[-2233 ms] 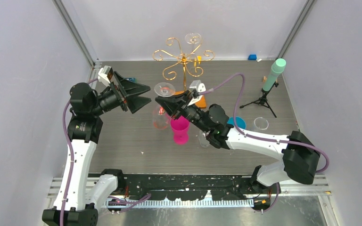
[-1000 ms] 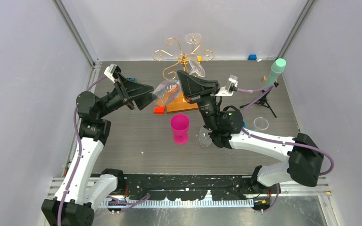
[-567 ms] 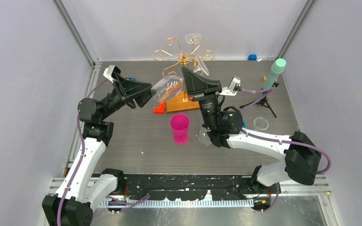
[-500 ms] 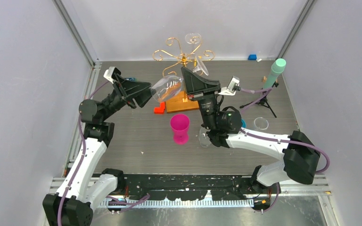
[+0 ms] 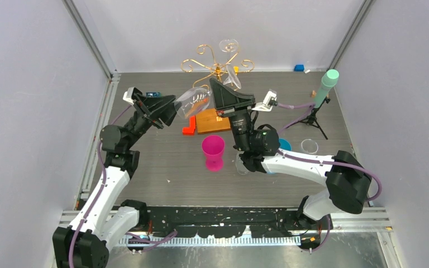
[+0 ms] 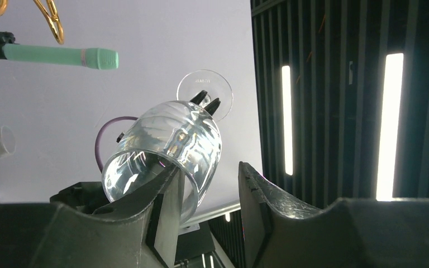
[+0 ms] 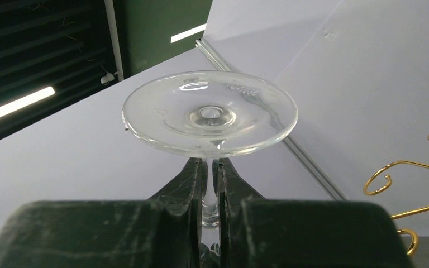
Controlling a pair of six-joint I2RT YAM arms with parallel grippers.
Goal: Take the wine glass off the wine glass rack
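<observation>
The wine glass (image 5: 192,100) is clear and hangs tilted in the air, bowl to the left, in front of the gold wire wine glass rack (image 5: 218,62) on its wooden base (image 5: 211,121). My right gripper (image 5: 217,86) is shut on the glass's stem; in the right wrist view the gripper (image 7: 211,167) pinches the stem just under the round foot (image 7: 209,114). My left gripper (image 5: 170,109) is open at the bowl's rim. In the left wrist view the gripper (image 6: 206,167) has the bowl (image 6: 167,148) against its left finger, with the rim's edge in the gap.
A pink cup (image 5: 213,151) stands in front of the base, with a red block (image 5: 189,129) to its left. A mint cylinder on a tripod (image 5: 324,89) and a small clear cup (image 5: 309,146) are at the right. A blue block (image 5: 299,68) lies at the back.
My right gripper lifted the glass higher and turned its bowl leftward. My left gripper stayed about where it was and closed partway.
</observation>
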